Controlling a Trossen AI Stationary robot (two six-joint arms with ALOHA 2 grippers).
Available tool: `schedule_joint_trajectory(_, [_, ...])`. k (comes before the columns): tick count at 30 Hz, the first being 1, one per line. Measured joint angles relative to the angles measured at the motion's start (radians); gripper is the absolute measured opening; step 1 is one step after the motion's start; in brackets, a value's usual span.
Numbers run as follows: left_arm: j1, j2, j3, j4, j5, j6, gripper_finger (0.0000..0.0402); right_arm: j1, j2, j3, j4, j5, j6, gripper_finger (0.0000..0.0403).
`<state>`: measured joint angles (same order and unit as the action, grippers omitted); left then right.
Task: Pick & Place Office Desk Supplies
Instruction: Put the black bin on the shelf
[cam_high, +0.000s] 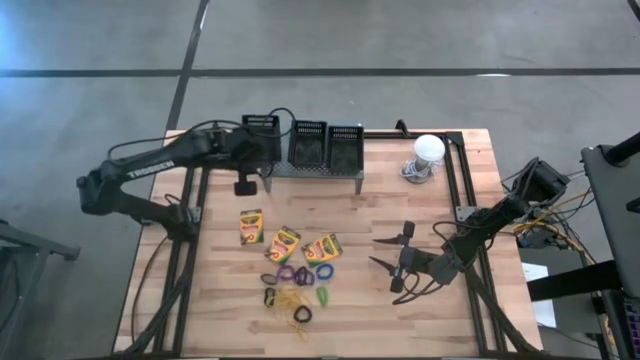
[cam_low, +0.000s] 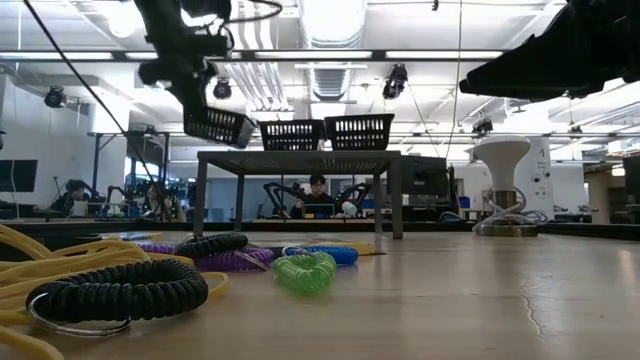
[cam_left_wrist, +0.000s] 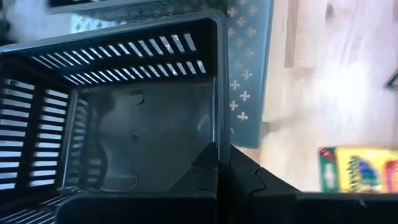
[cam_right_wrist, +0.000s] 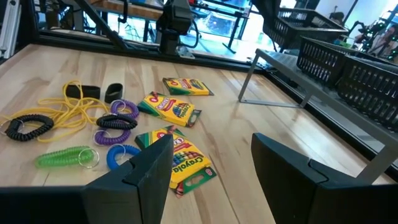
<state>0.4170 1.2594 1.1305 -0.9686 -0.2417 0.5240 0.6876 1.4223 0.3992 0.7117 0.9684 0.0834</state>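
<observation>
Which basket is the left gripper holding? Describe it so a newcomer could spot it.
Find the grey perforated stand at the table's far edge; three black mesh baskets sit in a row there. The held basket is the one at the left-arm end, pinched at its rim by the left gripper. Unlike the other two baskets, it is tilted and lifted.
</observation>
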Motion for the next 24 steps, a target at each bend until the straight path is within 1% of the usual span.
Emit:
schedule_joint_trajectory(2, [0.000, 0.000, -0.021, 0.026, 0.002, 0.057, 0.0008, 0.000, 0.000, 0.000, -0.005, 0.000, 0.011, 0.0215])
schedule_joint_trajectory(4, [-0.003, 0.000, -0.037, 0.052, 0.006, 0.078, 0.0009, 0.000, 0.000, 0.000, -0.005, 0.000, 0.014, 0.0215])
schedule_joint_trajectory(11, [-0.003, -0.001, -0.057, 0.086, 0.008, 0.064, 0.0010, 0.000, 0.000, 0.000, -0.005, 0.000, 0.022, 0.0215])
schedule_joint_trajectory(15, [-0.003, -0.001, -0.057, 0.132, 0.013, 0.045, 0.0014, 0.000, 0.000, 0.000, -0.005, 0.000, 0.022, 0.0215])
schedule_joint_trajectory(18, [-0.003, -0.001, -0.057, 0.171, 0.017, 0.053, 0.0034, 0.000, 0.000, 0.000, -0.005, 0.000, 0.022, 0.0215])
schedule_joint_trajectory(24, [-0.003, -0.001, -0.057, 0.199, 0.035, 0.053, 0.0090, 0.000, 0.000, 0.000, -0.005, -0.001, 0.022, 0.0215])
